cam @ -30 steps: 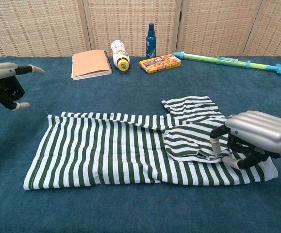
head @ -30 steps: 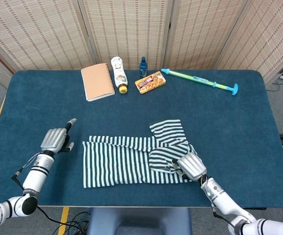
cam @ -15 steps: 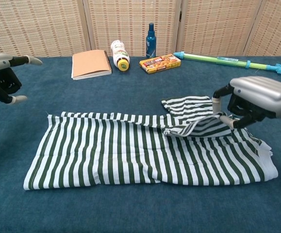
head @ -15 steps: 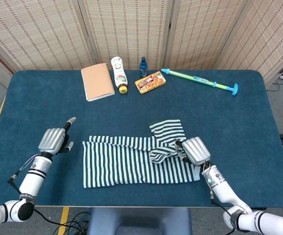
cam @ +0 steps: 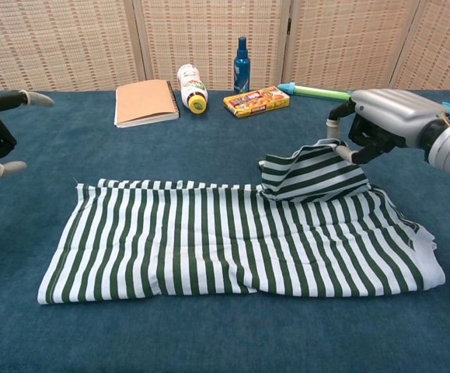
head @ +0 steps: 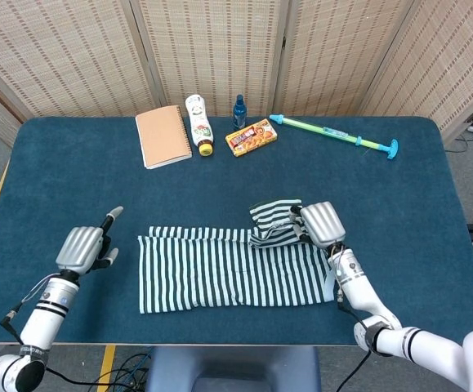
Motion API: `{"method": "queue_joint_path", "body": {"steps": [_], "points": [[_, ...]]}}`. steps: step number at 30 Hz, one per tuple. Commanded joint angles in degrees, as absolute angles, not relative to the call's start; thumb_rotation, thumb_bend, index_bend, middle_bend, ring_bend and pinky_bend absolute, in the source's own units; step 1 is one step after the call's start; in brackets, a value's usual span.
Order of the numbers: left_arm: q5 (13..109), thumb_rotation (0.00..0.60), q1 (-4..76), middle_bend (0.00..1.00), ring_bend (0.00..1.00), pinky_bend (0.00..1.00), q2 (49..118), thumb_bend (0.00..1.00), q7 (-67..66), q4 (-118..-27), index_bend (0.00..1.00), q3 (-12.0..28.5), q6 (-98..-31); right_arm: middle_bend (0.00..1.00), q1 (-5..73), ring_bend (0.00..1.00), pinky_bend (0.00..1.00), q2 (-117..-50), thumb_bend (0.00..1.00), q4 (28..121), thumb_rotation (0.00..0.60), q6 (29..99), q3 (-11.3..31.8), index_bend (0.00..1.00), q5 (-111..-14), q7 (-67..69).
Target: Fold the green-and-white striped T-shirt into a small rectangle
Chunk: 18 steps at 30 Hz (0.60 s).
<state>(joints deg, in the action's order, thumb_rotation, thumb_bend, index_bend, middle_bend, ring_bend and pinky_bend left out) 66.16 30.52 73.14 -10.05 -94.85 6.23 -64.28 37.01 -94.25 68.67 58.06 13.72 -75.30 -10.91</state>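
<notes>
Right now your right hand [cam: 388, 124] pinches the sleeve [cam: 312, 172] of the striped T-shirt [cam: 232, 241], lifting it off the desk [cam: 209, 132] at the shirt's 2 o'clock corner. Your left hand [head: 83, 247] holds nothing, fingers loosely apart, just off the shirt's 9 o'clock edge. At 12 o'clock lie a notebook [head: 163, 135] and a bottle [head: 198, 124].
</notes>
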Motion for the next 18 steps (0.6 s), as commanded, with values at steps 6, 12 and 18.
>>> {"method": "queue_joint_path", "body": {"steps": [6,12,18], "points": [[67.88,0.600,28.66,0.87,0.87,1.00,72.08,0.41,-8.53,-95.64,0.00,5.36,-65.37,0.97,41.14,1.00,1.00,-97.38,0.45,63.10,0.600,55.00,15.80,0.48,-72.63,-12.52],[68.62,0.600,27.70,0.87,0.87,1.00,71.69,0.41,-7.82,-95.83,0.00,4.88,-65.41,0.97,43.54,1.00,1.00,-99.64,0.45,59.03,0.600,53.40,16.67,0.48,-70.77,-14.02],[69.07,0.600,27.09,0.87,0.87,1.00,71.66,0.41,-7.29,-95.67,0.00,4.67,-65.18,0.97,45.39,1.00,1.00,-101.32,0.45,55.15,0.600,51.73,17.09,0.48,-69.23,-14.63]]}}
